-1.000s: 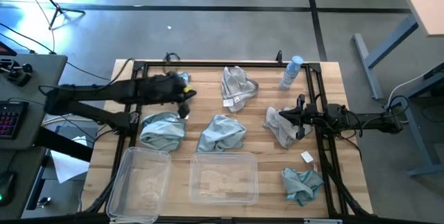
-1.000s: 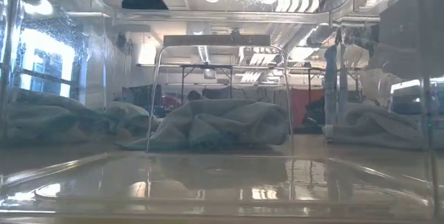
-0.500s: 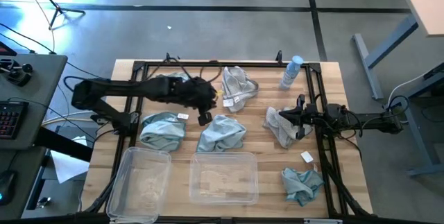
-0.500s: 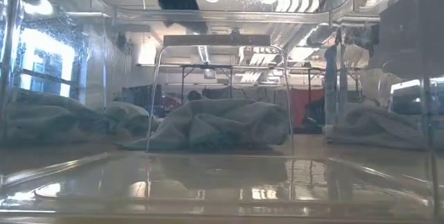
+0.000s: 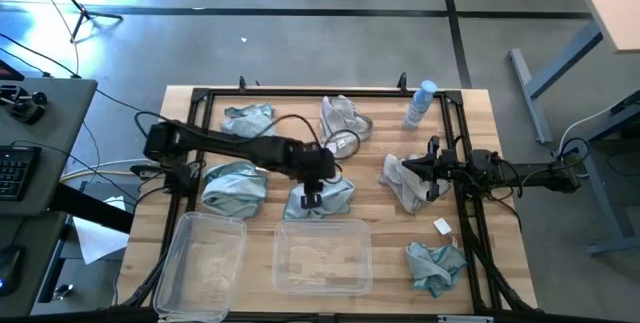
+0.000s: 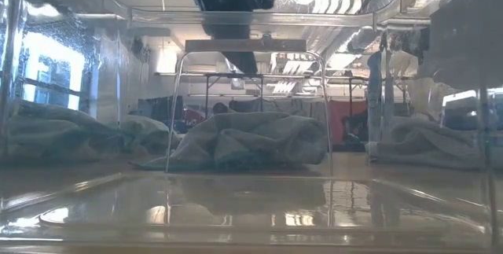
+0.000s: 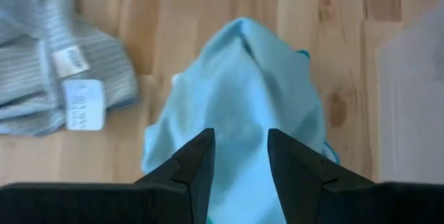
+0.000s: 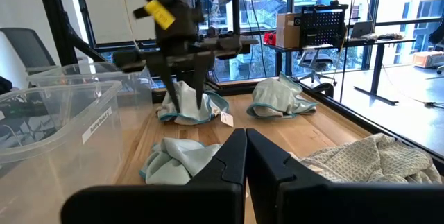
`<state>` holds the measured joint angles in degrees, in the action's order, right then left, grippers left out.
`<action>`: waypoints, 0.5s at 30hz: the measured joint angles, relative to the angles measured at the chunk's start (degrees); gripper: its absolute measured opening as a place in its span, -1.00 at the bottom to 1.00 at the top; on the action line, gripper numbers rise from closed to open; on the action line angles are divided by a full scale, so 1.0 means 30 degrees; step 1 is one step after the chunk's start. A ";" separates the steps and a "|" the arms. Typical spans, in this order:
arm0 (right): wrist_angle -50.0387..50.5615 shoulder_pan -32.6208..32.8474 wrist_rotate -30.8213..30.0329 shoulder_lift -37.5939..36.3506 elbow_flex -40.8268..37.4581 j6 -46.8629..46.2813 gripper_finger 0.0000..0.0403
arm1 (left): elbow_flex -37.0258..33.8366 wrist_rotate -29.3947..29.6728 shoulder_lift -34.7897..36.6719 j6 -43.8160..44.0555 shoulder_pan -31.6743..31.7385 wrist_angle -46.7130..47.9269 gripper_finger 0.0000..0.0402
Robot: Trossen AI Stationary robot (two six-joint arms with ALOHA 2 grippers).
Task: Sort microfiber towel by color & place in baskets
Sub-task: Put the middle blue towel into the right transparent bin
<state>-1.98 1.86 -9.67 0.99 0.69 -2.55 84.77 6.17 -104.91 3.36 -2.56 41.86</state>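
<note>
Several microfiber towels lie crumpled on the wooden table. Teal ones are in the middle (image 5: 322,195), at the left (image 5: 235,185), at the far left (image 5: 247,118) and at the near right (image 5: 435,266). Grey ones are at the far middle (image 5: 343,123) and at the right (image 5: 403,183). Two clear baskets, a narrower one (image 5: 197,255) and a wider one (image 5: 322,255), stand along the near edge. My left gripper (image 7: 241,137) hangs open over the middle teal towel (image 7: 243,92), pointing steeply down, clear of it in the low view (image 6: 236,53). My right gripper (image 8: 244,156) is shut and level at the table's right side, beside the grey towel (image 8: 378,158).
A pale blue spray bottle (image 5: 420,105) stands at the far right. A small white tag (image 5: 442,226) lies near the right edge. A black frame (image 5: 300,93) runs around the table. Bare wood shows between the towels and in front of the baskets.
My left gripper has swung from the table's far left toward the middle and the near edge. It has sunk and tipped further down, and now hangs over the middle teal towel. The far-left teal towel, which the arm covered, now shows. No towel has moved.
</note>
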 joint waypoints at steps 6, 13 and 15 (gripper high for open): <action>0.0002 -0.0001 0.0003 0.0022 0.0000 0.0000 -1.00 | 0.2248 0.0037 -0.2362 0.0619 -0.0213 0.0939 -0.38; 0.0001 0.0000 0.0000 0.0054 0.0000 0.0000 -1.00 | 0.3585 -0.0031 -0.4371 0.0859 0.0069 0.1488 -0.38; 0.0002 -0.0003 0.0000 0.0054 0.0000 0.0000 -1.00 | 0.3668 -0.0401 -0.4710 0.0867 0.0121 0.1602 -0.38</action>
<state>-1.97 1.86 -9.67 1.15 0.69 -2.55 95.78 4.97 -119.04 5.96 -2.20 46.67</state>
